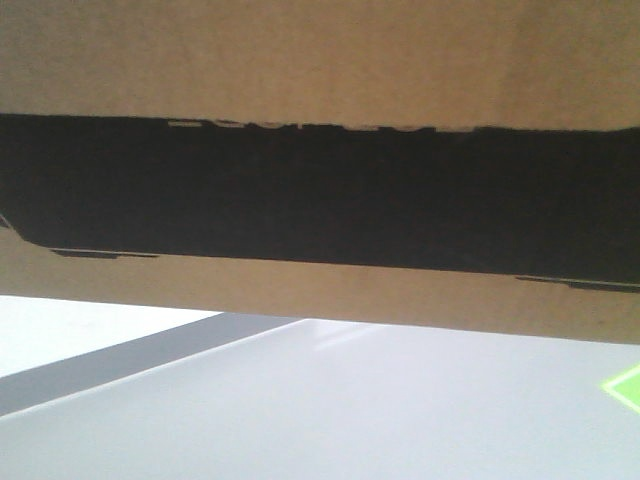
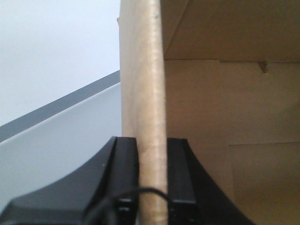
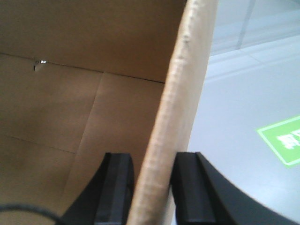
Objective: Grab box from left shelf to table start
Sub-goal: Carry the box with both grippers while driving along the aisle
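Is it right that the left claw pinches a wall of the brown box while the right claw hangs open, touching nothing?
Not quite. The left gripper does pinch a wall of the box, but the right gripper is not hanging open. The right wrist-mounted view shows it shut on a cardboard wall of the box too.

I note a green mark [image 1: 626, 388] at the right edge of my front view, cut off by the frame, white lettering on it in the right wrist view, unreadable, grey strip [image 1: 110, 365] running diagonally lower left, also seen from left wrist.
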Controlling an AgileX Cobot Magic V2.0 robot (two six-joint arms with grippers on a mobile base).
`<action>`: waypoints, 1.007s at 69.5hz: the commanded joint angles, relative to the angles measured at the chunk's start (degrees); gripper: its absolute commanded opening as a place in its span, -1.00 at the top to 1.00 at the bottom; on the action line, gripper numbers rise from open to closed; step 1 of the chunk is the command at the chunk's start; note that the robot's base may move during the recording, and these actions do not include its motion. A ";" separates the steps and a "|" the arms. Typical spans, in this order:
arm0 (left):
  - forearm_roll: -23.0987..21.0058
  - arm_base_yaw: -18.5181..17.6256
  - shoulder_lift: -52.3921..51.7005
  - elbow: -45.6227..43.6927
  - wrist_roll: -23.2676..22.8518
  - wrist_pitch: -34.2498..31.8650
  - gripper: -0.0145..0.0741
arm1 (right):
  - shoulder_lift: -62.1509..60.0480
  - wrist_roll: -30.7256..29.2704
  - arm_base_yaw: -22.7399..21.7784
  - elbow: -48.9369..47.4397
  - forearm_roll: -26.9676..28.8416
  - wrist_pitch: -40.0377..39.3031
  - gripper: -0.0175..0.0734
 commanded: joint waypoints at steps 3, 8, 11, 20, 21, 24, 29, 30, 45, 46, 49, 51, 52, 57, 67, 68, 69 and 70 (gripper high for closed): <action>-4.85 -1.01 -0.60 -2.33 -0.21 -10.54 0.89 | 0.39 -1.53 0.28 -2.01 2.85 -6.90 0.49; -4.85 -1.01 -0.60 -2.33 -0.21 -10.41 0.89 | 0.39 -1.53 0.28 -2.01 2.85 -6.85 0.49; -4.85 -1.01 -0.60 -2.33 -0.21 -10.41 0.89 | 0.39 -1.53 0.28 -2.01 2.85 -6.79 0.49; -4.85 -1.01 -0.60 -2.33 -0.21 -10.41 0.89 | 0.39 -1.53 0.28 -2.01 2.85 -6.79 0.49; -4.85 -1.01 -0.60 -2.33 -0.21 -10.41 0.89 | 0.39 -1.53 0.28 -2.01 2.85 -6.79 0.49; -4.85 -1.01 -0.60 -2.33 -0.21 -10.41 0.89 | 0.39 -1.53 0.28 -2.01 2.85 -6.79 0.49; -4.85 -1.01 -0.60 -2.33 -0.21 -10.51 0.89 | 0.39 -1.53 0.28 -2.01 2.85 -6.79 0.49; -4.85 -1.01 -0.60 -2.33 -0.21 -10.51 0.89 | 0.39 -1.53 0.28 -2.01 2.85 -6.79 0.49; -4.85 -1.01 -0.60 -2.33 -0.21 -10.51 0.89 | 0.39 -1.53 0.28 -2.01 2.85 -6.72 0.49; -4.85 -1.01 -0.60 -2.33 -0.21 -10.51 0.89 | 0.39 -1.53 0.28 -2.01 2.85 -6.72 0.49; -4.85 -1.01 -0.60 -2.33 -0.21 -10.51 0.89 | 0.39 -1.53 0.28 -2.01 2.85 -6.72 0.49; -4.85 -1.01 -0.60 -2.33 -0.21 -10.51 0.89 | 0.39 -1.53 0.28 -2.01 2.85 -6.72 0.49; -4.85 -1.01 -0.60 -2.33 -0.21 -10.51 0.89 | 0.39 -1.53 0.28 -2.01 2.85 -6.72 0.49; -4.85 -1.01 -0.60 -2.33 -0.21 -10.51 0.89 | 0.39 -1.53 0.28 -2.01 2.85 -6.66 0.49; -4.85 -1.01 -0.60 -2.33 -0.21 -10.51 0.89 | 0.39 -1.53 0.28 -2.01 2.85 -6.57 0.49; -4.85 -1.01 -0.60 -2.33 -0.21 -10.51 0.89 | 0.39 -1.53 0.28 -2.01 2.85 -6.57 0.49; -4.85 -1.01 -0.60 -2.33 -0.21 -10.51 0.89 | 0.39 -1.53 0.28 -2.01 2.85 -6.57 0.49; -4.85 -1.01 -0.60 -2.33 -0.21 -10.51 0.89 | 0.39 -1.53 0.28 -2.01 2.85 -6.57 0.49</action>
